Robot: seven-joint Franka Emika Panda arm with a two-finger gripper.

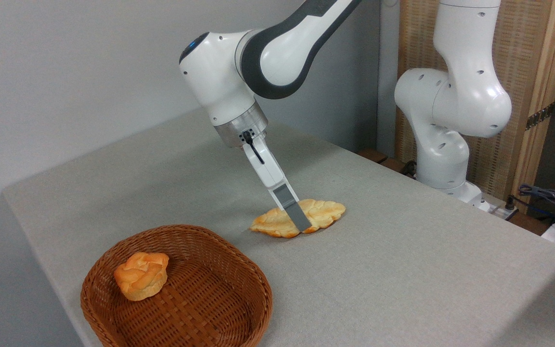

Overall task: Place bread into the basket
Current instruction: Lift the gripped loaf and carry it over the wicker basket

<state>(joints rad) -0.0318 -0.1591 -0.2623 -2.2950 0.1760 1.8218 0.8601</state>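
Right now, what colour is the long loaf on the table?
Pale golden with browner edges, the bread shows in the fixed camera view.

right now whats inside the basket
One small round knotted bun lies in the basket, toward its left back side. The rest of the woven floor shows bare. The near wall's inner face is hidden by the rim. The long bread lies outside on the table.

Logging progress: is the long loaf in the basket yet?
Out. The bread lies on the table, beside the basket.
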